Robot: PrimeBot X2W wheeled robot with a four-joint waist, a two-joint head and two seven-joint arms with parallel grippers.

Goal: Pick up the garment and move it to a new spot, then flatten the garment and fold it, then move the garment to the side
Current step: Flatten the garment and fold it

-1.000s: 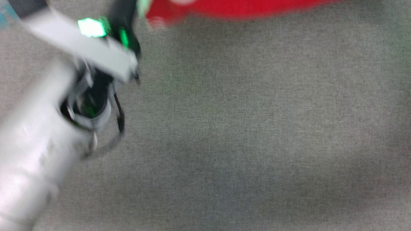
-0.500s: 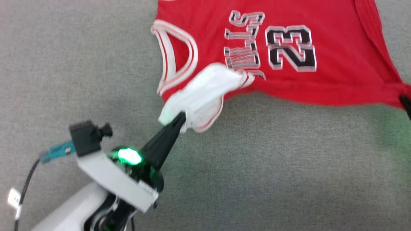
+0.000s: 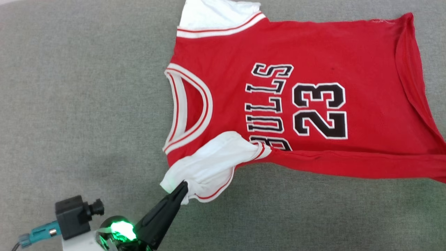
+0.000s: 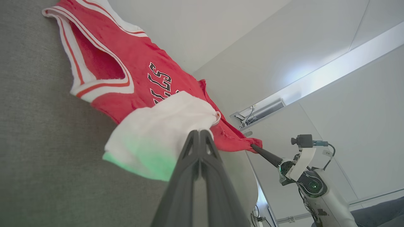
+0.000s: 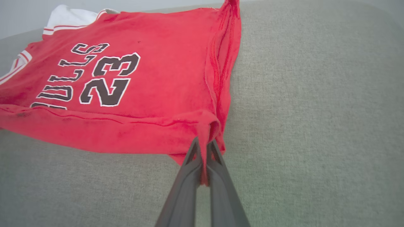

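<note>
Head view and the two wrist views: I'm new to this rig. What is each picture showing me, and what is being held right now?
This is a two-armed robot. The head view looks down on a grey fabric surface, where the red garment lies lettering up. Each wrist view looks along one arm's two dark fingers. In the left wrist view, the left gripper is shut on the garment's white sleeve. In the right wrist view, the right gripper is shut on a red hem corner. So both arms hold the garment's near edge.

Left tool (image 3: pixel 182 185) and right tool (image 5: pixel 203 143) are both clamped tight.
</note>
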